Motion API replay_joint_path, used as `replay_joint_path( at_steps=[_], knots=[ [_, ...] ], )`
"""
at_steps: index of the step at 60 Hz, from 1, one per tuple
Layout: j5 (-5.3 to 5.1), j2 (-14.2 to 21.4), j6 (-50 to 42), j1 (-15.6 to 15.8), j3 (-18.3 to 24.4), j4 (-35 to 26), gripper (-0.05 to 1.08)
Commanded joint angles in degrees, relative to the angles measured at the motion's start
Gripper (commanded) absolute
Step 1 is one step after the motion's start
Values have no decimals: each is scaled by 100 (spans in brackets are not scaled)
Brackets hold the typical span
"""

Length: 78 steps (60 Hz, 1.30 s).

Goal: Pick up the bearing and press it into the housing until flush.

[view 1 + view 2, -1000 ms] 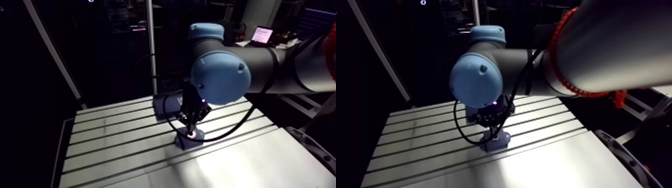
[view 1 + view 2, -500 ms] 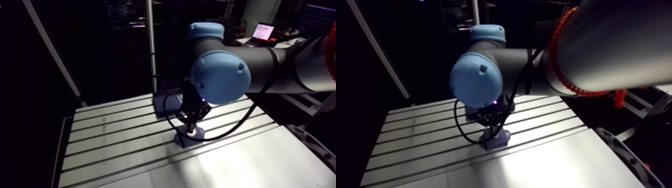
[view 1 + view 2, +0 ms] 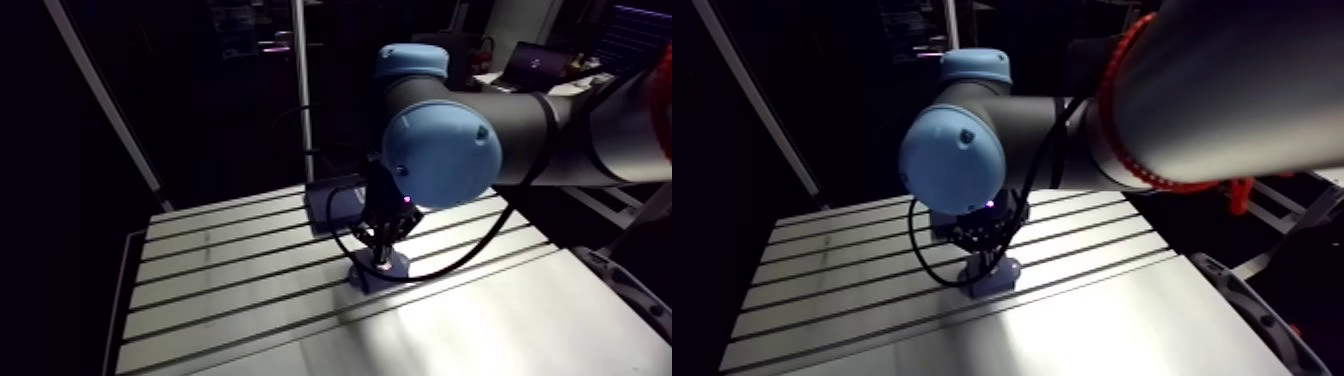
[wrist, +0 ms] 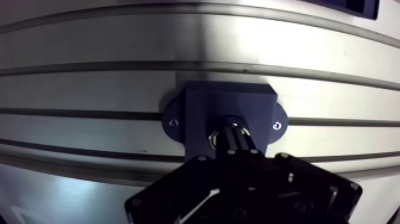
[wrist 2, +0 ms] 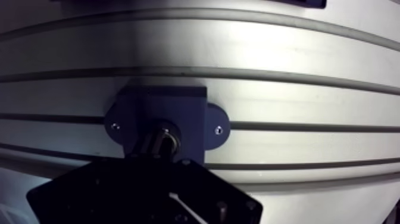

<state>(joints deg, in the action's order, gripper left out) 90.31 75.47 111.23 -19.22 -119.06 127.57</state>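
Pincer (image 4: 234,133) closed, tips on bearing (image 5: 169,132) in housing (image 4: 199,104), well apart from table (image 4: 89,89) edges.

One dark blue housing (image 4: 199,104) is counted on the single slotted counter (image 4: 89,42). Two rounded ears (image 4: 169,110) are seen on the housing, one at each side. One small bright screw (image 4: 277,125) is set in each, making two screws in all. One metal bearing (image 5: 162,132) is made out at the housing's centre. One further dark flat object (image 3: 335,205) is shown at the counter's far edge.
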Motion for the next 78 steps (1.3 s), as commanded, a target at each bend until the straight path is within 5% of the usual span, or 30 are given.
replay_joint_path(
  at_steps=[1,54,78],
  knots=[
    [0,-19,1,-3,0,1,107],
    [0,-28,18,-12,9,-16,108],
    [105,16,25,-3,-17,1,107]
  ],
)
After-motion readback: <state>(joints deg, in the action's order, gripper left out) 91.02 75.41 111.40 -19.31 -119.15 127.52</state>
